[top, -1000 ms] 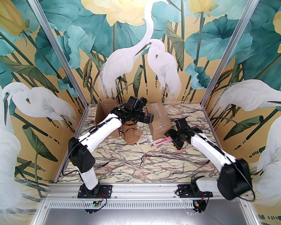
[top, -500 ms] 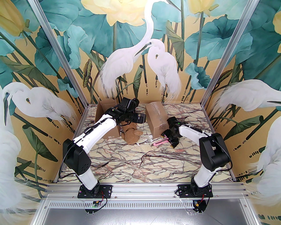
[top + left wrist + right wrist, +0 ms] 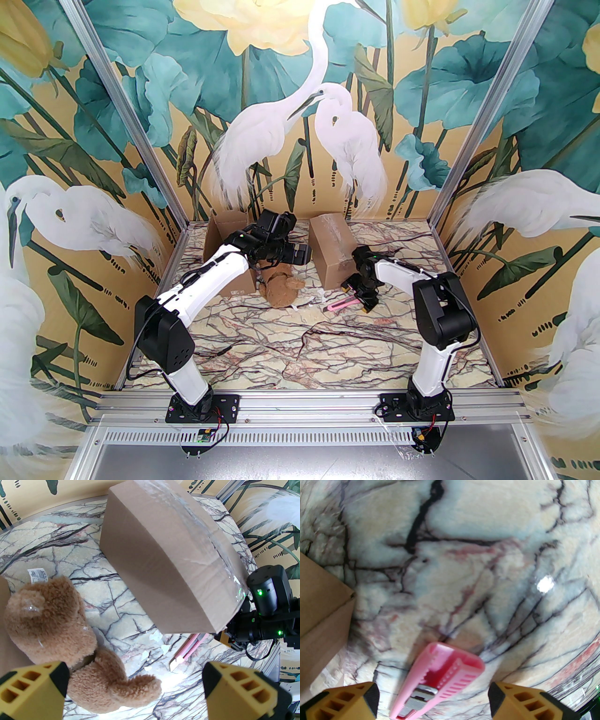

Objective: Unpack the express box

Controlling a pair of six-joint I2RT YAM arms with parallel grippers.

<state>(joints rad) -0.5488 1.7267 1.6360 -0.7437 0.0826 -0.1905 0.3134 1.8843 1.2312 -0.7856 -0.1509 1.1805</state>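
Right wrist view: the right gripper [image 3: 432, 691] has swung in, open astride the cutter [image 3: 443, 667] beside the taped box [image 3: 330, 253], far centre. The left gripper [image 3: 136, 686] hangs open above the bear [image 3: 46, 620]. Cutting likely follows.

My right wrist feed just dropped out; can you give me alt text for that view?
A pink box cutter lies on the marble table between the open fingers of the right tool, neither touching it. A corner of a brown cardboard box sits at the left edge.
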